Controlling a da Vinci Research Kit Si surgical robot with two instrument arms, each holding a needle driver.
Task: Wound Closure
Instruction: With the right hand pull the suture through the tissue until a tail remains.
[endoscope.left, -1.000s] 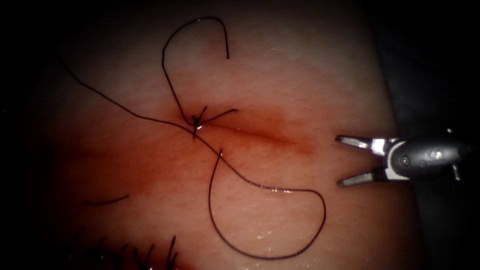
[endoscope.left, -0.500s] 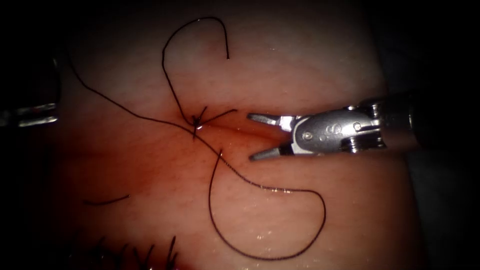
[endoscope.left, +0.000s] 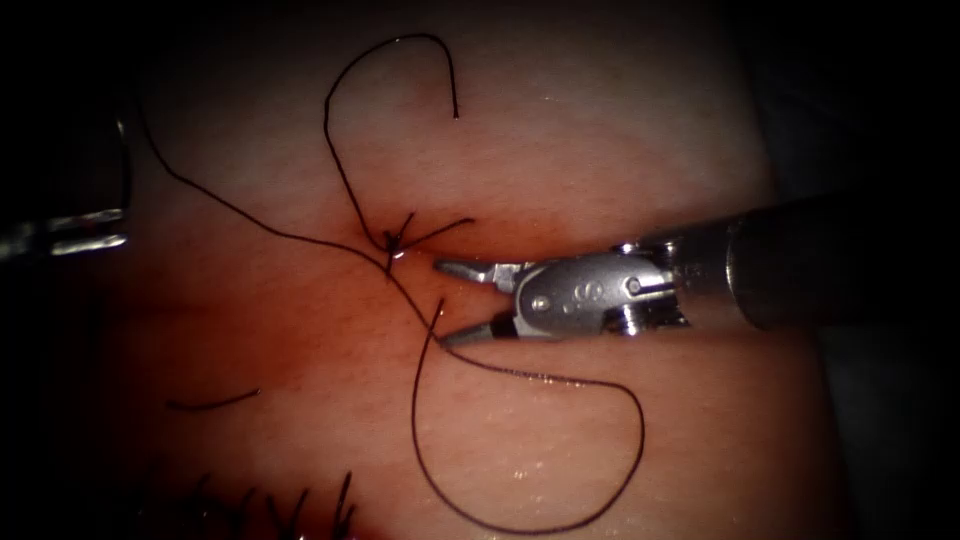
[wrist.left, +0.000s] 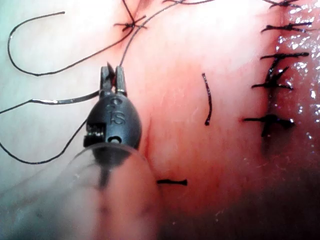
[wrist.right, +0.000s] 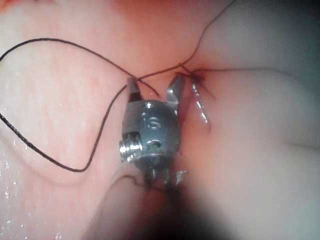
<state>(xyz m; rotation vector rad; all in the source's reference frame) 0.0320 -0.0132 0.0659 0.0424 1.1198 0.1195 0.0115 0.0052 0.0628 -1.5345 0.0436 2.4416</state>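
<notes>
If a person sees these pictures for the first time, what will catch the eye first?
Probably the right pincer, jaws open and holding nothing, lying along the cut just right of the knot. Next, the dark thread looping widely over the tissue, one strand passing between the open jaws. The left pincer sits at the far left edge.

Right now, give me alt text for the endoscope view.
The right tool reaches over the cut, fingers open and holding nothing, tips beside the knot. Loose thread loops across the tissue.
</notes>
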